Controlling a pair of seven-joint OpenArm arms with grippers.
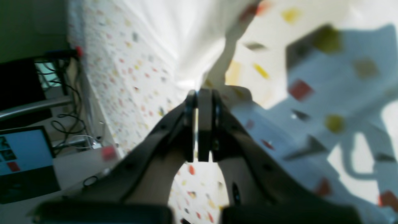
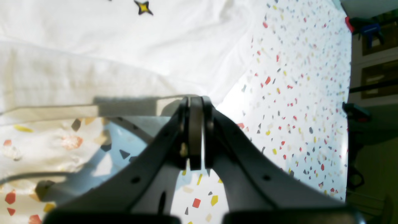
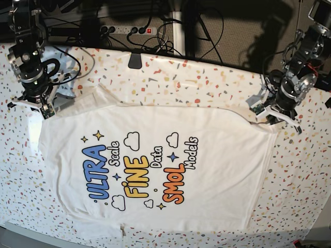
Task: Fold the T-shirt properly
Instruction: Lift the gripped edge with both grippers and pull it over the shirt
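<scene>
Right fingers (image 3: 45,110): at the left of the base view, pressed together on the T-shirt (image 3: 155,165) at a corner; the wrist view shows their pads (image 2: 195,130) closed flat with white cloth drawn up to the tips.

T-shirt: white, spread flat on the desk (image 3: 207,77) between the two sets of fingers, print side up. Print reads "ULTRA", "FINE", "SMOL" in blue, yellow and orange, with smaller words, clouds and stars. The cloth runs from the right fingers across to the left fingers, its far hem lying toward the near desk edge. One sleeve lies folded in just beside the right fingers.

Desk: white covering with coloured flecks, showing on all sides of the T-shirt.

Power strip (image 3: 132,30): behind the desk, well apart from both sets of fingers, among dark cables.

Left fingers (image 3: 270,117): at the right of the base view, closed on the T-shirt's other upper corner; the wrist view, blurred, shows the pads (image 1: 203,124) together with white cloth bunched at the tips.

Screen (image 1: 25,152): beyond the desk edge in the left wrist view, lit, detail unreadable.
</scene>
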